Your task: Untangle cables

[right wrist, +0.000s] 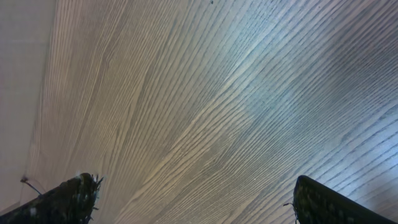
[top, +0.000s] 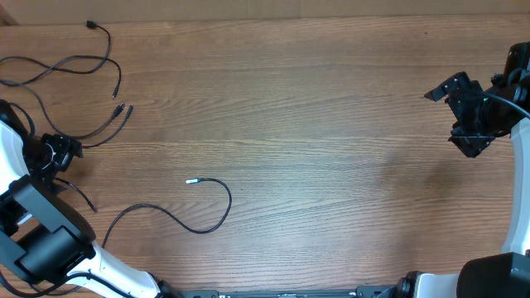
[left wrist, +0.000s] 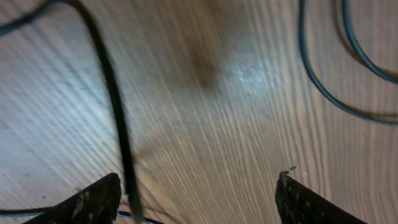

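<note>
Cables: plug ends overhead only

The desk is brown wood with a fine, straight grain that runs from side to side in the overhead view. Along its far edge lies a paler strip, set off by a thin, slightly slanted line. In the left wrist view the grain runs diagonally, with a blurred dark patch beside a bright spot of glare. In the right wrist view a pale, smooth band borders the wood on the left.
</note>
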You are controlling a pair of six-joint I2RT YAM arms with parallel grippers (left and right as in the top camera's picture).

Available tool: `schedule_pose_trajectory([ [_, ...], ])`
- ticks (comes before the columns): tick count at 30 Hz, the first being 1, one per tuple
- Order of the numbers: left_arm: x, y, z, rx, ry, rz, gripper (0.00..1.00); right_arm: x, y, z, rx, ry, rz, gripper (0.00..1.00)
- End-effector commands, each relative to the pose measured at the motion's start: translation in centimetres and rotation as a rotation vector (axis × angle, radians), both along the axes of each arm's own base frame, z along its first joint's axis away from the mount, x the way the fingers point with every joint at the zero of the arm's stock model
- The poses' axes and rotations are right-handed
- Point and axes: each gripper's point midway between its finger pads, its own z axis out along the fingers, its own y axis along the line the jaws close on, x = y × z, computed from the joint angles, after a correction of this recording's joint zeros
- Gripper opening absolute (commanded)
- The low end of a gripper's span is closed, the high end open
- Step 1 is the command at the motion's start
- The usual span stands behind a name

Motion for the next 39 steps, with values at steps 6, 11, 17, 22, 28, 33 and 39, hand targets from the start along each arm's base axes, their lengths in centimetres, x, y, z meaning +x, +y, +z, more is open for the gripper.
schedule_pose_trajectory([
  [6,0.5,-0.9,-0.3,-0.05,-0.036,-0.083,0.85,0.2,-0.3,0.8,-0.018,-0.024,-0.004,1.0],
  [11,0.2,-1.0,-0.3,-0.054,-0.021,-0.084,0.84,0.2,-0.3,0.8,-0.018,-0.024,-0.005,1.0],
  [17,-0.6,-1.5,-0.3,-0.067,0.016,-0.085,0.79,0.2,-0.3,0.8,-0.018,-0.025,-0.005,1.0],
  [22,-0.9,-1.9,-0.3,-0.06,0.045,-0.1,0.83,0.2,-0.3,0.8,-0.018,-0.024,-0.005,1.0],
  [28,-2.0,0.1,-0.7,0.062,0.132,-0.084,0.81,0.2,-0.3,0.8,-0.018,-0.024,-0.005,1.0],
  [33,-2.5,-0.5,-2.0,0.047,0.148,-0.086,0.77,0.2,-0.3,0.8,-0.018,-0.024,-0.005,1.0],
  [39,-2.8,-2.4,-3.8,-0.031,0.129,-0.081,0.3,0.2,-0.3,0.8,-0.018,-0.024,-0.005,1.0],
])
